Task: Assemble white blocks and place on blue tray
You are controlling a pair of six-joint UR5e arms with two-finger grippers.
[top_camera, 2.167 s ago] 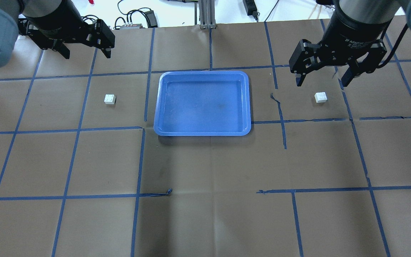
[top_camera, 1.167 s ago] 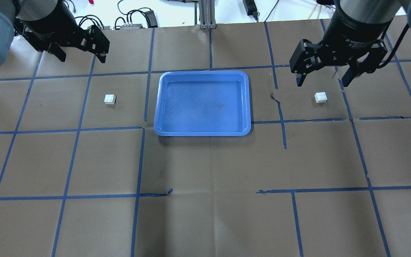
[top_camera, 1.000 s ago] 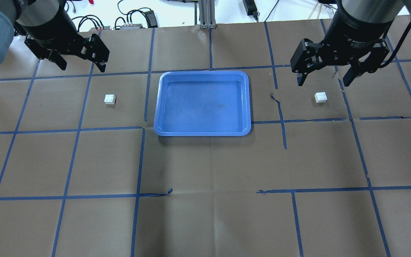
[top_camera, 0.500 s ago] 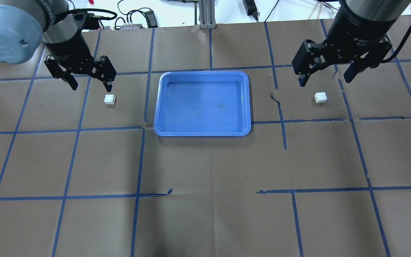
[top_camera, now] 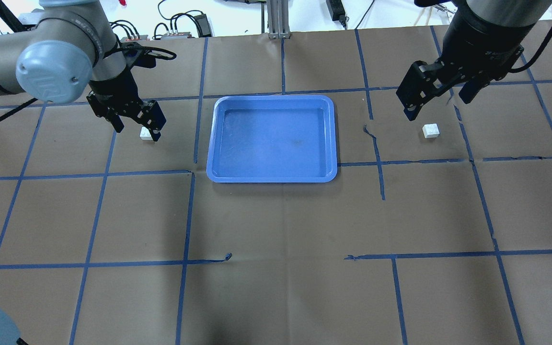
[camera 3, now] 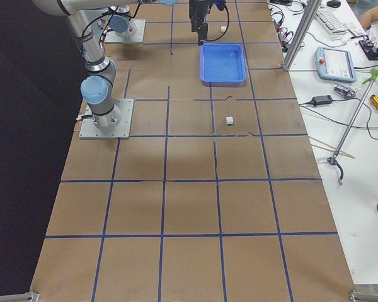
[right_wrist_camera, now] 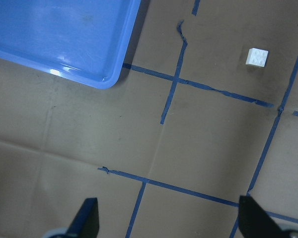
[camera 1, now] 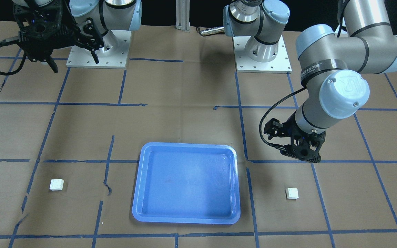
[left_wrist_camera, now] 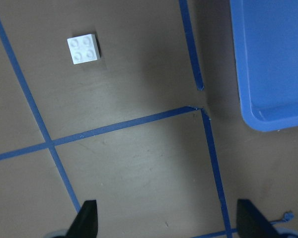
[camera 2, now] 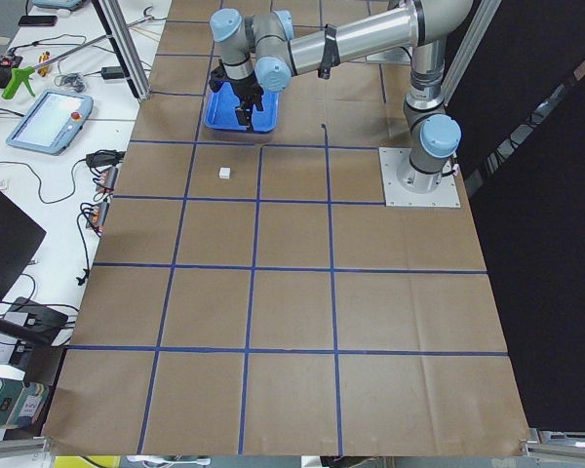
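My left gripper (top_camera: 137,132), fingers wide, has swung from the overhead frame's upper left down toward the left block (left_wrist_camera: 83,49). It is not yet astride it, so I judge the pickup comes next. My right gripper (top_camera: 438,104), also wide, has barely shifted above the right block (top_camera: 431,130). Both blocks flank the central tray (top_camera: 271,179). Only the UR mark on my left arm's cap (camera 1: 346,90) reads.

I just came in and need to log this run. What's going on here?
Nothing is gripped yet. The left white block and the right white block lie on the table, one on each side of the blue tray, which holds neither. The left pincer hangs open well above its block, not around it. The right pincer hangs open high above its block. The job is joining them, then setting them on the tray.
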